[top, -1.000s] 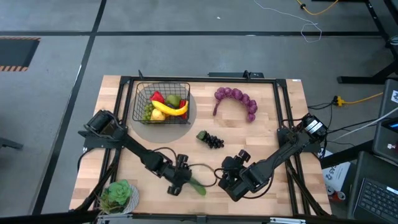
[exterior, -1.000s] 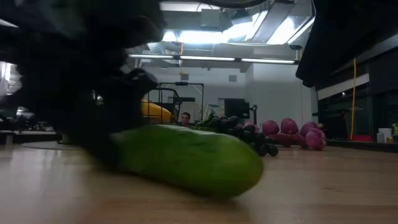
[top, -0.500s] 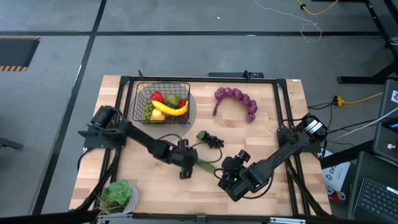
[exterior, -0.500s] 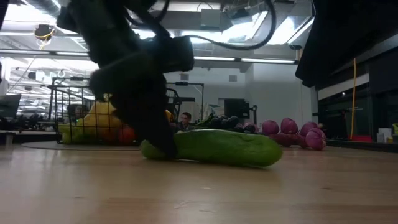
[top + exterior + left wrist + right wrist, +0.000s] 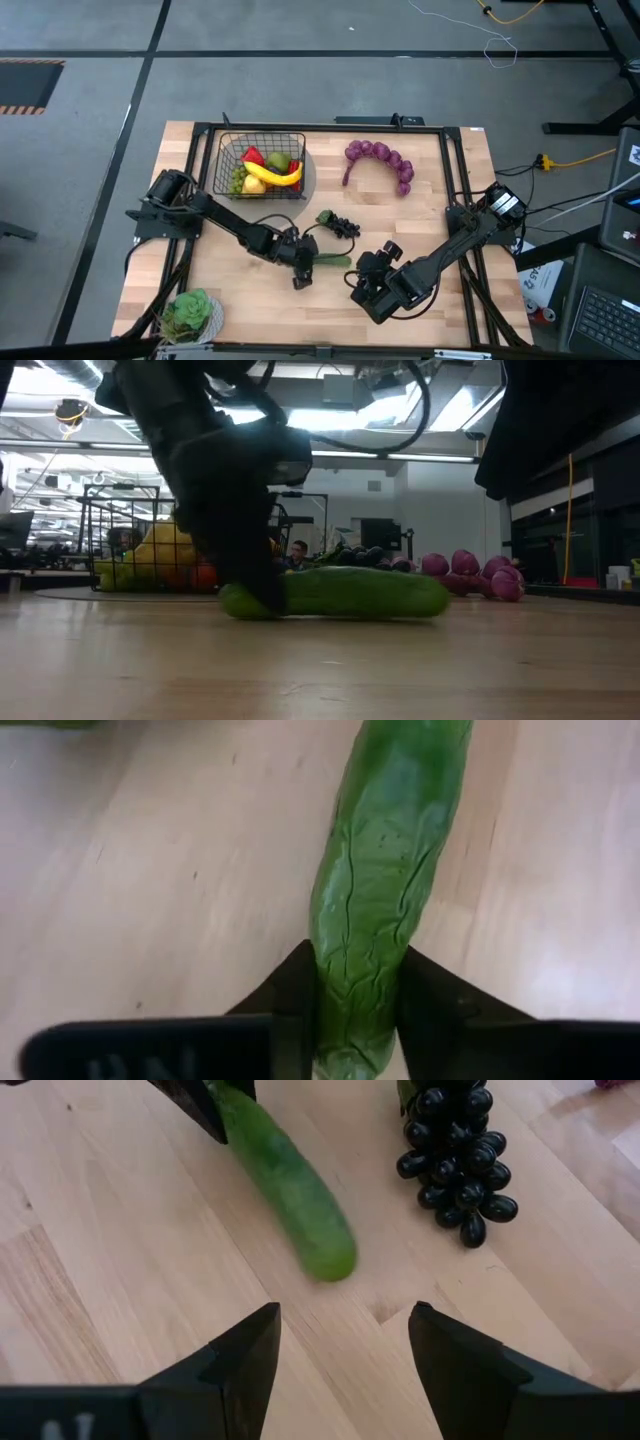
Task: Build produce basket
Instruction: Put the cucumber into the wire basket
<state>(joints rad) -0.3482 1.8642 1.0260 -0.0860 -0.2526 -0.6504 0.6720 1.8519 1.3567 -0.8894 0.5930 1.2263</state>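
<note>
On the table one cucumber (image 5: 375,910) sits pinched in the left gripper's (image 5: 352,1010) jaws; right gripper (image 5: 345,1355) gapes wide.

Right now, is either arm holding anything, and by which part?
The left gripper has its fingers closed around one end of the cucumber, on the table. The right gripper is open, empty.

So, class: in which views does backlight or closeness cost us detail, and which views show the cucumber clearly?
Low view: ceiling lights behind turn the left arm into a dark silhouette, though the cucumber stays readable. Left wrist view: the left gripper has its fingers against the cucumber, whose wrinkled skin is sharp. Right wrist view: the right gripper is open and dark; the black grapes are crisp.
</note>
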